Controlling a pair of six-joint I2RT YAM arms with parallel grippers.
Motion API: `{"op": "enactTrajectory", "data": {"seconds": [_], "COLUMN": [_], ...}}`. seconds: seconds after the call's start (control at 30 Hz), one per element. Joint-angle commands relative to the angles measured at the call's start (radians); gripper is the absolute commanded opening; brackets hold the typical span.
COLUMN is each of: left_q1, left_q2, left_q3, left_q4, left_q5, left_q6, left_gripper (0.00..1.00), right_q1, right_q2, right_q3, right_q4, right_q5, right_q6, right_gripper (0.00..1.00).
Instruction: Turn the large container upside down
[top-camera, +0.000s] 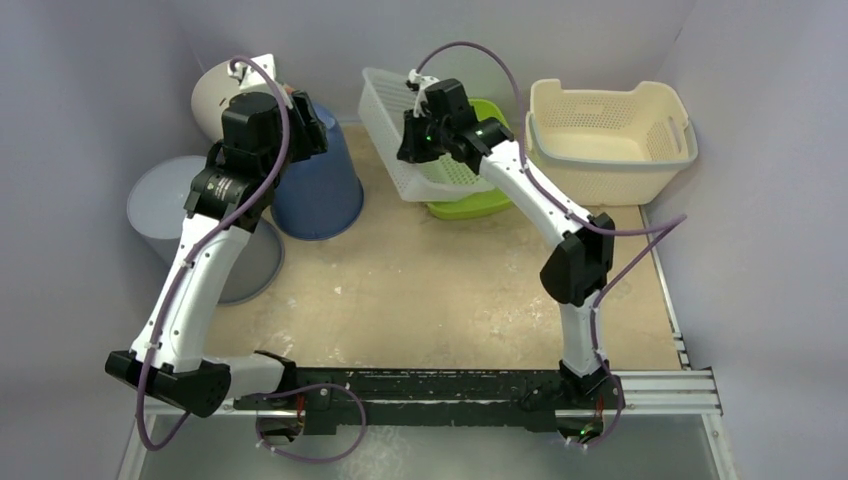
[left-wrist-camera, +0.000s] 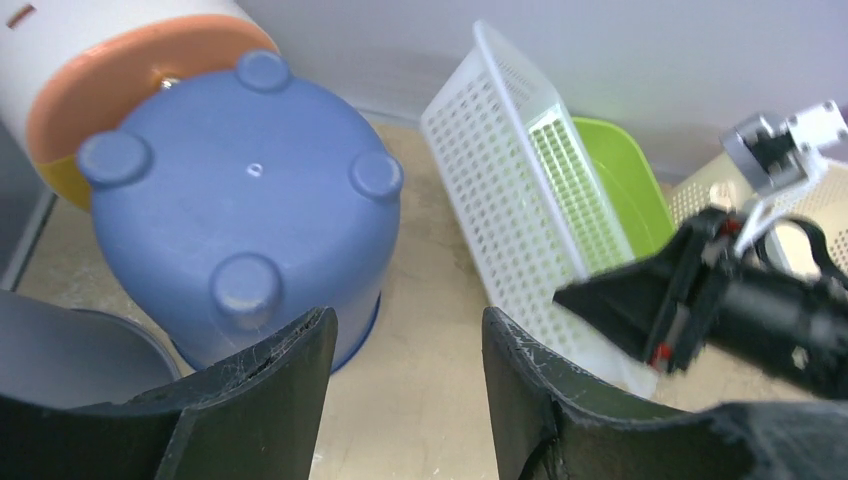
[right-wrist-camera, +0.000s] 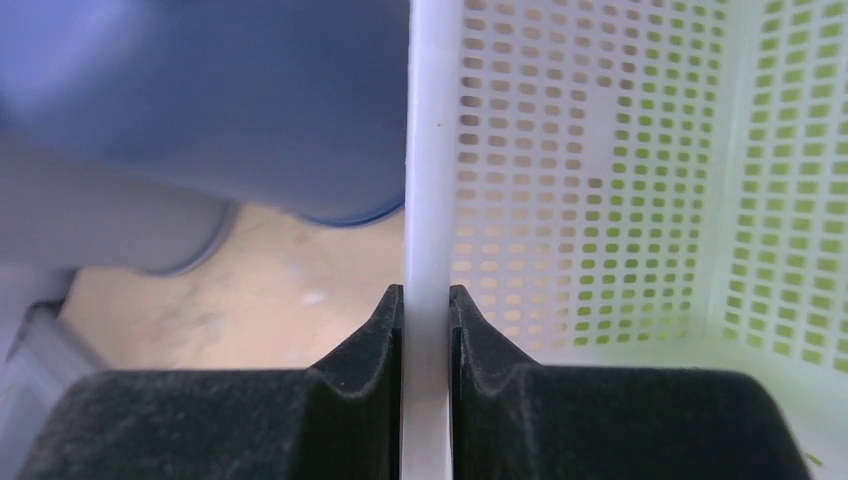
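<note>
A view from above of two robot arms working on a sandy-coloured surface (top-camera: 420, 290) crowded with plastic tubs. The thing we must flip, a white basket (top-camera: 385, 120) with perforated walls, is at the far edge of the surface near its middle. It is tipped steeply onto one side and leans over a green tub (top-camera: 470, 205). The right jaws are closed on the basket's thin white rim, one pad on each face of the wall. The left jaws are open and empty, hanging above an overturned blue bucket (left-wrist-camera: 240, 200) near the far left corner. A cream basket (top-camera: 610, 130) stands in the far right corner. We judge the white basket to be light, thin and somewhat springy. Its smooth plastic could swivel or slip in a pinch. The rim looks like its stiffest part, so we would hold there, midway along a long side.
</note>
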Motion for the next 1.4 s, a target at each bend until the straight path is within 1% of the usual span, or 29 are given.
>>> {"op": "enactTrajectory", "data": {"seconds": [0.0,0.2,0.37,0.47,0.53,0.63,0.7,0.77,0.83,1.03,1.1,1.2,1.3,1.37], "left_q1": [0.021,0.027,0.028,0.029,0.028,0.029,0.029,0.028,0.028,0.029,0.028,0.029,0.029,0.029], "left_q2": [-0.045,-0.052,-0.058,-0.052,-0.05,-0.043,-0.033,-0.024,-0.017,0.002,0.008,0.013,0.021,0.025], "left_q3": [0.081,0.125,0.115,0.112,0.108,0.101,0.101,0.102,0.104,0.119,0.117,0.11,0.113,0.117], "left_q4": [0.016,-0.012,-0.015,-0.017,-0.012,0.001,0.003,0.003,0.003,0.0,0.002,0.011,0.014,0.014], "left_q5": [-0.052,-0.08,-0.077,-0.077,-0.073,-0.06,-0.053,-0.05,-0.051,-0.051,-0.049,-0.044,-0.038,-0.037], "left_q6": [0.019,0.041,0.045,0.049,0.047,0.041,0.039,0.039,0.043,0.048,0.047,0.043,0.042,0.043], "left_gripper": [0.55,0.56,0.56,0.56,0.56,0.56,0.56,0.56,0.56,0.56,0.56,0.56,0.56,0.56], "right_q1": [0.11,0.191,0.22,0.22,0.22,0.219,0.219,0.219,0.219,0.219,0.219,0.192,0.143,0.099], "right_q2": [-0.18,-0.394,-0.535,-0.612,-0.662,-0.692,-0.701,-0.72,-0.738,-0.785,-0.801,-0.849,-0.904,-0.94], "right_q3": [-0.006,-0.293,-0.489,-0.578,-0.662,-0.766,-0.832,-0.898,-0.945,-1.005,-1.045,-1.153,-1.318,-1.421], "right_q4": [0.053,0.196,0.257,0.278,0.322,0.437,0.509,0.612,0.678,0.715,0.695,0.723,0.862,0.889], "right_q5": [-0.076,-0.095,-0.141,-0.155,-0.208,-0.346,-0.407,-0.436,-0.48,-0.572,-0.579,-0.555,-0.586,-0.606], "right_q6": [0.066,0.238,0.346,0.393,0.443,0.502,0.542,0.604,0.648,0.705,0.733,0.787,0.905,0.943], "right_gripper": [0.0,0.0,0.0,0.0,0.0,0.0,0.0,0.0,0.0,0.0,0.0,0.0,0.0,0.0]}}
